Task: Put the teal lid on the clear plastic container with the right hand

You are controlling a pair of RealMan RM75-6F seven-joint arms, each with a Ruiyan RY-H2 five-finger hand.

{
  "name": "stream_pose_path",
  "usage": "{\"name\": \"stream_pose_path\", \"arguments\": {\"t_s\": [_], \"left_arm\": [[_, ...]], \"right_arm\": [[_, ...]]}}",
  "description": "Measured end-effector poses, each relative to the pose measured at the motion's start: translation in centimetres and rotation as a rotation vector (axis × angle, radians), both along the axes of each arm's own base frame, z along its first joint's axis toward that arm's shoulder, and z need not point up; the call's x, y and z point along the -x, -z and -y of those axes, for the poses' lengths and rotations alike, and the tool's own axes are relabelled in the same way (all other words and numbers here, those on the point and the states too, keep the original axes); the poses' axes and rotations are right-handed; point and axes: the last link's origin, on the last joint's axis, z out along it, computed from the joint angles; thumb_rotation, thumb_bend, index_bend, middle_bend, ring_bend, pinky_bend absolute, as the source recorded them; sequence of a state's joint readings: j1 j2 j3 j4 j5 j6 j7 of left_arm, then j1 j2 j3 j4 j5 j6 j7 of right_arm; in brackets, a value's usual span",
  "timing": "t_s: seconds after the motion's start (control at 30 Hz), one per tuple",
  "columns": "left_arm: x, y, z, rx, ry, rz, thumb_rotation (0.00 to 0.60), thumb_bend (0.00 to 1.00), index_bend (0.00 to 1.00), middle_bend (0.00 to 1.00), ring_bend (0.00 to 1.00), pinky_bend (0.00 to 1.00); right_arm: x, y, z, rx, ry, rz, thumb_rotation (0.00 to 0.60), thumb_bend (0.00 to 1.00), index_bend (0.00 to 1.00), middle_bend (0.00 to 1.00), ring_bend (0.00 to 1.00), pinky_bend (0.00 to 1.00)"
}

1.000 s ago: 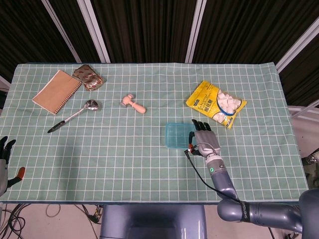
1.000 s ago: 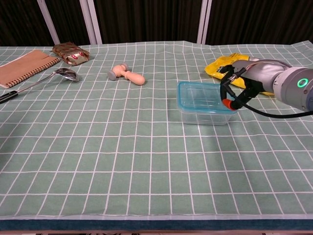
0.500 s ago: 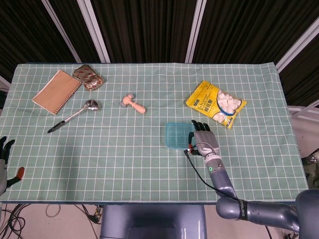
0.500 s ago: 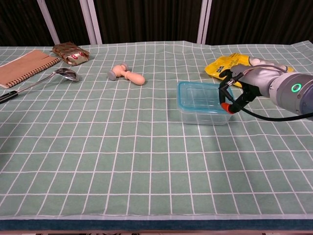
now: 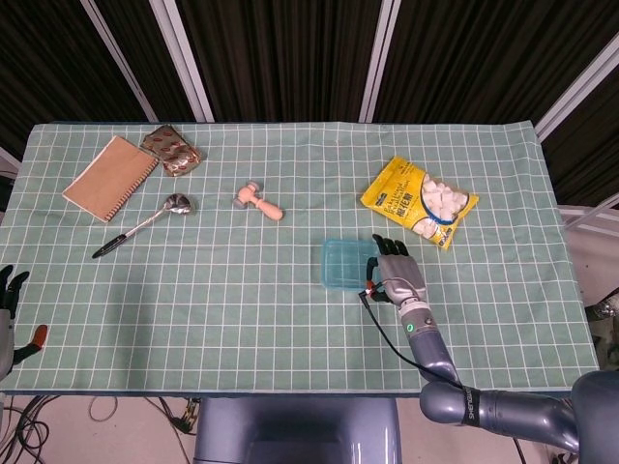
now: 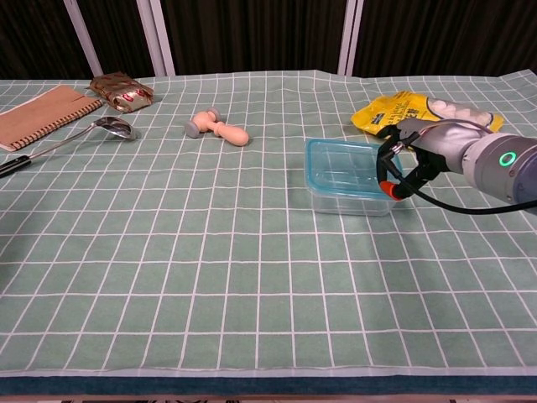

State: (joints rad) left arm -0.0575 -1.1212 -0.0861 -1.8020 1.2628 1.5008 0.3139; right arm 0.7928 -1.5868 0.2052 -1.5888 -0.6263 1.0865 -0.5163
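Observation:
The clear plastic container (image 5: 346, 264) (image 6: 347, 180) stands on the checked cloth right of centre, and the teal lid (image 6: 346, 165) lies on top of it. My right hand (image 5: 396, 275) (image 6: 409, 158) is at the container's right edge. Its fingers are apart and curve toward the lid's rim, and it grips nothing. Whether the fingertips touch the rim I cannot tell. My left hand (image 5: 9, 311) shows only in the head view, at the lower left over the table, fingers spread and empty.
A yellow snack bag (image 5: 419, 201) (image 6: 424, 111) lies just behind the right hand. Further left are a small wooden mallet (image 5: 258, 201) (image 6: 216, 128), a spoon (image 5: 164, 211), a notebook (image 5: 110, 176) and a foil packet (image 5: 172, 150).
The right hand has sunk a little and drawn slightly back to the right along the container's right edge. The container, lid and left hand have not moved.

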Motion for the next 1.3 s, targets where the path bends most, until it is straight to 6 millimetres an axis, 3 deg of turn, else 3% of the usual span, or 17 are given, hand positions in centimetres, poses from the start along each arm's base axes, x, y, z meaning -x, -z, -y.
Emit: {"name": "stream_pose_path", "arguments": {"t_s": [0.27,0.57,0.87,1.3], "left_arm": [[0.0,0.0,0.0,-0.002,0.002,0.001,0.600,0.32,0.11,0.00,0.00,0.00],[0.0,-0.1,0.0,-0.006,-0.004,0.008,0.600,0.32,0.11,0.00,0.00,0.00],[0.3,-0.2,-0.2,-0.010,-0.027,0.015,0.600,0.32,0.11,0.00,0.00,0.00],[0.5,-0.2,-0.3,-0.001,-0.055,0.026,0.600,0.32,0.11,0.00,0.00,0.00]], "right_arm": [[-0.2,0.0,0.0,0.007,-0.006,0.010,0.600,0.52,0.66,0.00,0.00,0.00],[-1.5,-1.7,1.3,0.073,-0.025,0.059,0.600,0.52,0.66,0.00,0.00,0.00],[-1.5,-2.6,4.0,0.118,-0.019,0.049,0.600,0.52,0.66,0.00,0.00,0.00],[-0.6,-1.3,7.8,0.108,0.025,0.025,0.600,0.52,0.66,0.00,0.00,0.00]]}}
